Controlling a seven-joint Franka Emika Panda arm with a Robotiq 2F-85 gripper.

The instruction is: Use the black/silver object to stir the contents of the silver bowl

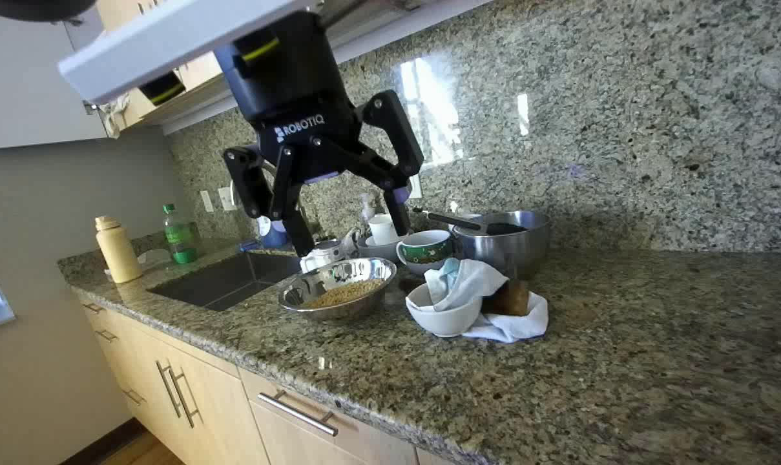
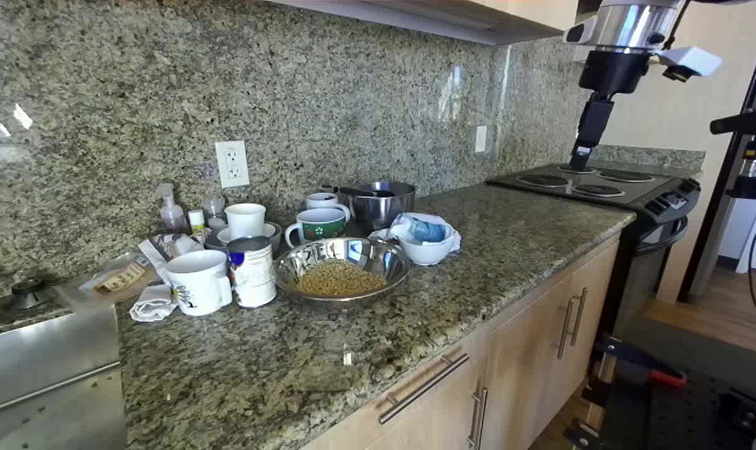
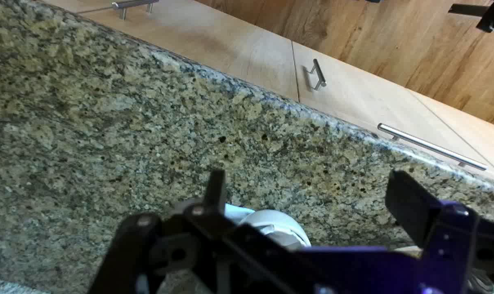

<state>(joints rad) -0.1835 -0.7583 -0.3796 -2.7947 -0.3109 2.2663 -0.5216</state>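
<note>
Running along a granite backsplash (image 2: 352, 94), the counter (image 2: 509, 250) is topped in speckled stone and fronted by pale cabinets (image 2: 521, 350) fitted with bar handles (image 2: 424, 388); it is broken by a sink (image 1: 203, 287) and met, well apart from this, by a black coil stove (image 2: 585, 179); planked floor (image 3: 373, 36) is seen past the cabinets in the wrist view; the backsplash is streaked by bright reflections (image 1: 429, 106) and set with an outlet (image 2: 231, 164). The gripper (image 1: 351, 237) is held above the counter, its fingers (image 1: 298, 231) spread wide apart; the silver bowl (image 2: 387, 262), part-filled with tan grain (image 2: 340, 279), is set on the stone just beside the can (image 2: 254, 281) and near the white bowl (image 1: 438, 323), in which a cloth (image 1: 468, 284) is bunched; the utensil (image 1: 455, 221) is laid across the rim of the pot (image 1: 510, 255), one end overhanging and the other inside. "ROBOTIQ" is read in white capitals on the gripper; the can is wrapped in a white label (image 2: 259, 290) with a blue patch, its print too small to be read; an orange-brown label (image 2: 120, 279) is carried by a bag (image 2: 87, 290) near the sink, its lettering likewise illegible; a floral band is printed on the green mug (image 2: 324, 230), a dark motif on the white mug (image 2: 199, 281); a green-capped bottle (image 1: 180, 236) is banded in green.
</note>
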